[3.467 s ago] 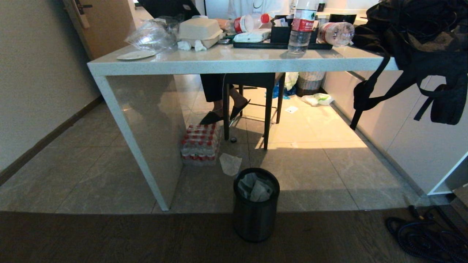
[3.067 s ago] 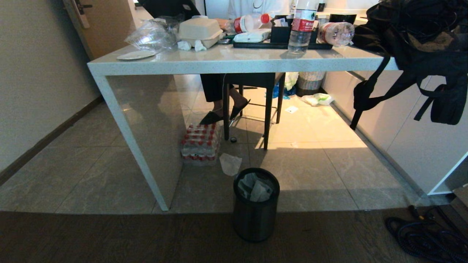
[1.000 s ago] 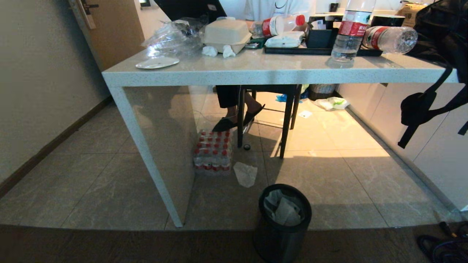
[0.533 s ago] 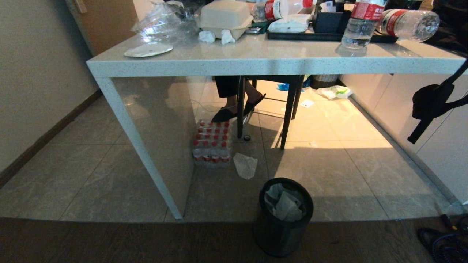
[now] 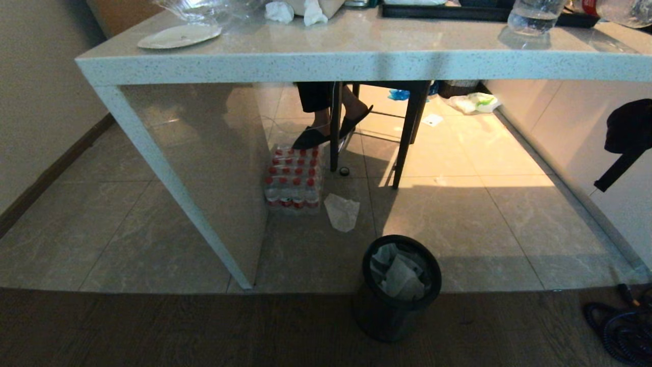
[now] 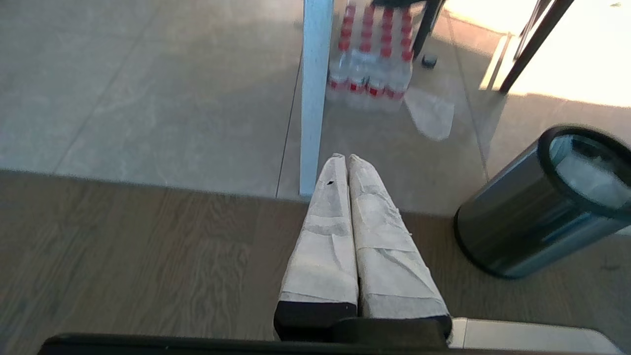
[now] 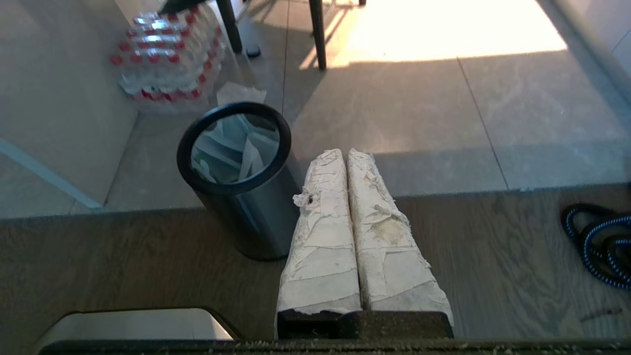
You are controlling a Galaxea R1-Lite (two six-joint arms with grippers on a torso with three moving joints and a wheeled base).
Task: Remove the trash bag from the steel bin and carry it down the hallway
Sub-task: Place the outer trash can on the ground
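Dark brushed steel bin (image 5: 395, 311) with black rim, white wrinkled trash bag (image 5: 400, 272) inside. Pale speckled table (image 5: 326, 63). Red-capped bottle pack (image 5: 294, 179). Beige marbled tiles (image 5: 102, 239), dark wood-grain floor (image 5: 153, 331) near.

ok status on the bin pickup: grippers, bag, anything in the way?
Left gripper shut, empty; right gripper shut, empty, beside the steel bin. Trash bag in bin, untouched. Nothing over the rim; flat wrapper on floor behind.

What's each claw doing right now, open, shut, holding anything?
Left claw: shut, holding nothing, above the floor, apart from the steel bin.
Right claw: shut, holding nothing, beside the bin; the trash bag lies inside, untouched.
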